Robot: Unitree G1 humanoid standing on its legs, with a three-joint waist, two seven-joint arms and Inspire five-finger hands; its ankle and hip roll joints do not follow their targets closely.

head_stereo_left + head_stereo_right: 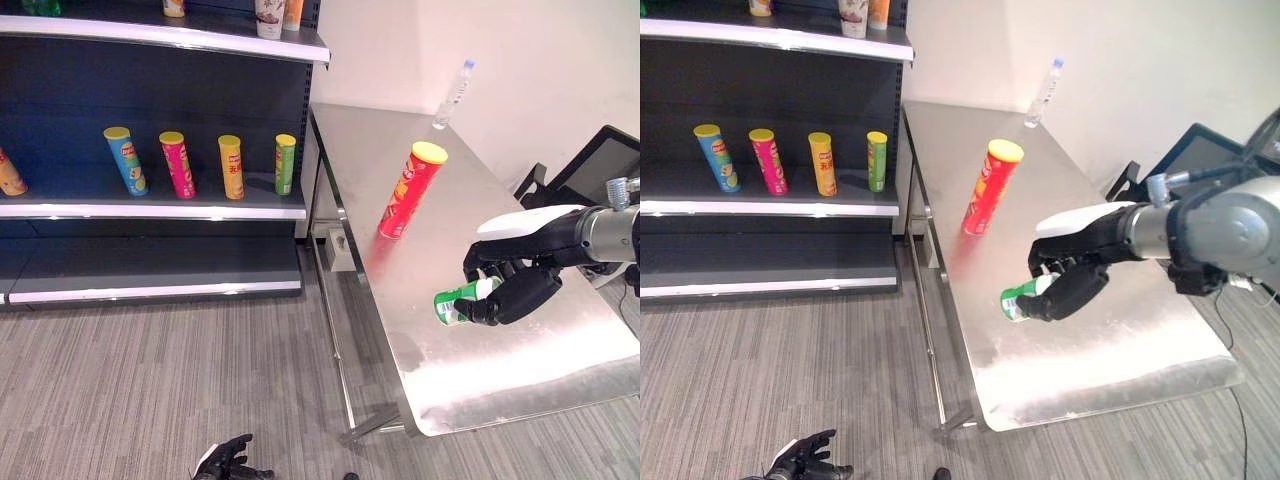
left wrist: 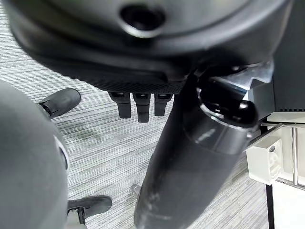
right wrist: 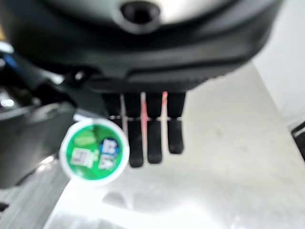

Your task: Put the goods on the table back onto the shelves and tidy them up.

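Right hand [image 1: 520,285] over worktop [image 1: 500,350], fingers [image 3: 152,138] curled round small green can [image 1: 455,303], held on its side, clear of surface. Red tube [image 1: 410,190] upright on worktop at 11 o'clock of hand, apart. Clear bottle [image 1: 452,95] at far worktop edge, 12 o'clock. Shelf [image 1: 150,210] at 9 o'clock: blue tube [image 1: 126,160], pink tube [image 1: 177,165], orange tube [image 1: 231,167], green tube [image 1: 285,164] stood in row. Left hand [image 1: 225,462] low above floor, fingers spread open, nothing held.

A green and white can [image 1: 455,303] is clasped in the dark right hand [image 1: 520,290], whose back is covered in white. At twelve o'clock a red tube [image 1: 410,190] with a yellow lid is seen on the silver table [image 1: 520,370]. Blue, pink, orange and green tubes [image 1: 180,164] are lined on the dark shelf [image 1: 150,210].
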